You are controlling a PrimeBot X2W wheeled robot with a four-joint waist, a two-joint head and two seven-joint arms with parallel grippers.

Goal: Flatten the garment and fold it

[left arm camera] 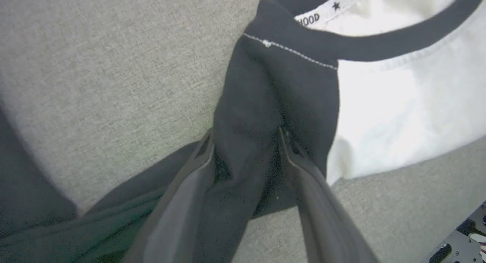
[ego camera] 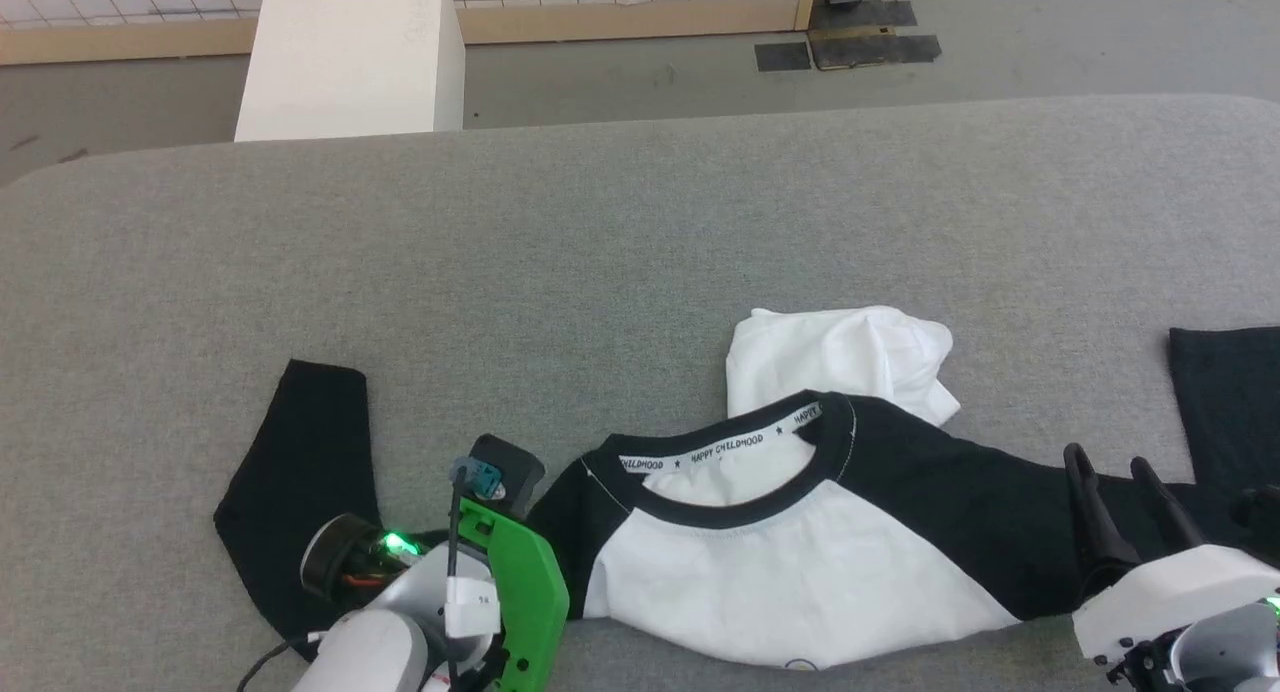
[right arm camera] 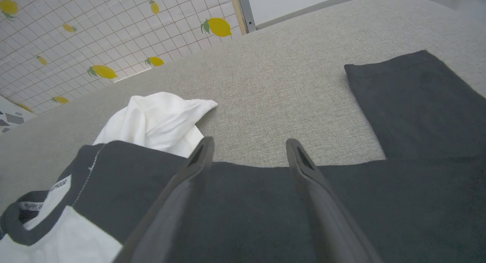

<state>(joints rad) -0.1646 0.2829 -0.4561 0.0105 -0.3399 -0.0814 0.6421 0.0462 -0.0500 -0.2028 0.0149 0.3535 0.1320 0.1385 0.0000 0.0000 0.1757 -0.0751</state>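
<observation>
At the near edge of the grey padded table (ego camera: 640, 242), the left gripper (left arm camera: 246, 133) has its two dark fingers apart with a ridge of black shoulder cloth bunched between them and touching both inner faces; whether they truly clamp it I cannot tell. On the other side the right gripper (ego camera: 1108, 459) stands wide open, holding nothing, its fingers laid over the black sleeve with the tips just at that sleeve's far edge. Between the two arms lies the garment (ego camera: 800, 562), chest up, its white front close to the table's near edge and its black collar (ego camera: 735, 512) open toward the far side, the white neck tape (ego camera: 720, 449) reading HAPPY CHILDHOOD. The left sleeve (ego camera: 300, 452) bends away to the robot's left and angles toward the far side. The right sleeve runs out flat, then turns so that its cuff end (ego camera: 1225, 402) points away. Just behind the collar a white part of the shirt (ego camera: 840, 357) sits crumpled in a heap. Beyond the table stand a white pillar (ego camera: 350, 52), grey floor and a tiled wall (right arm camera: 95, 71) printed with lemons
</observation>
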